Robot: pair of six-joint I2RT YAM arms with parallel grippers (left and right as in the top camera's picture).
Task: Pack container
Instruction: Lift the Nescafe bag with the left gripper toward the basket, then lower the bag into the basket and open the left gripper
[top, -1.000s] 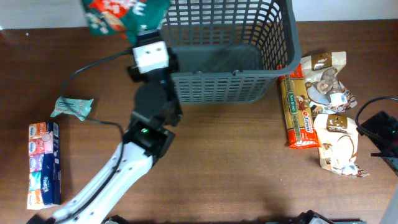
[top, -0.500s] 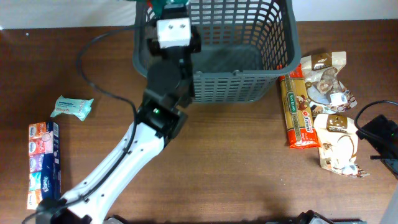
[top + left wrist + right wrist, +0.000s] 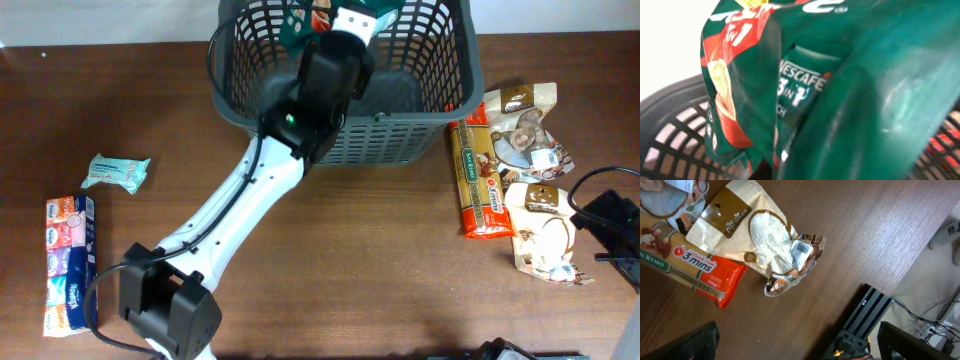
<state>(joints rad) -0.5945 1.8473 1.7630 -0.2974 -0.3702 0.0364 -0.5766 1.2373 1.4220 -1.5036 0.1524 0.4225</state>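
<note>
Green foil fills the left wrist view: the packet (image 3: 805, 90), a Nescafé 3-in-1 bag, hangs crumpled close to the lens, with the basket (image 3: 675, 130) lattice behind it at 8 o'clock. From overhead, the basket sits at 12 o'clock on the table (image 3: 380, 260), its long axis running 9 to 3. The left claw (image 3: 338, 18) reaches over the near wall and is inside the rim's outline, towards the far side, jaws pressed together on the packet. So the base lies straight below the claw, and the drop seems to need only a release, perhaps after lowering. The packet's own long axis I cannot tell, as it is too bunched. The right claw (image 3: 797, 342) is spread wide and empty at 3 o'clock, to the right of the brown bag (image 3: 765, 240) and spaghetti (image 3: 700, 270), well apart from the basket. Those items are nearer the right arm. The tissues (image 3: 70, 262) at 8 o'clock are nearer the left.
</note>
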